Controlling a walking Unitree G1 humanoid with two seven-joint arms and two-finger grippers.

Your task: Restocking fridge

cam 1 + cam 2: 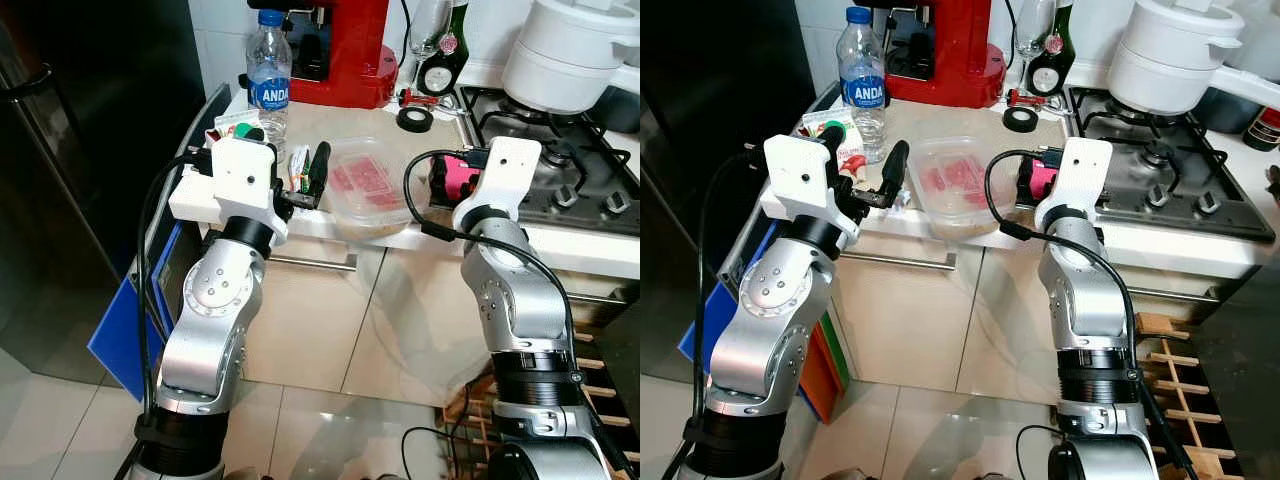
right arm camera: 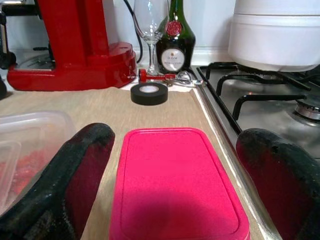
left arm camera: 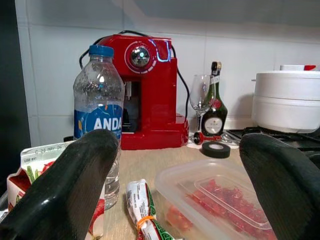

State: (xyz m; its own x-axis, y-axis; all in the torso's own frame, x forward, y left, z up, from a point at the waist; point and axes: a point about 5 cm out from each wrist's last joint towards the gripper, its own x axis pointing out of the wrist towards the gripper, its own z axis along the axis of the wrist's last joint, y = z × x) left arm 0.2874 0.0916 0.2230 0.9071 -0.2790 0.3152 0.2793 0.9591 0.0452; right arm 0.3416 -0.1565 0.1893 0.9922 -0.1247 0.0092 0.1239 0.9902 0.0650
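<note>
I'm getting bright, even light on the counter (image 1: 370, 130) from overhead, and both head views are sharp. The fridge door (image 1: 90, 150) at nine o'clock sits in deep shade. A glare streak shows on the floor tiles (image 1: 330, 430) at six o'clock. In my wrist views the near black fingers (image 3: 65, 195) are soft and out of focus.
</note>
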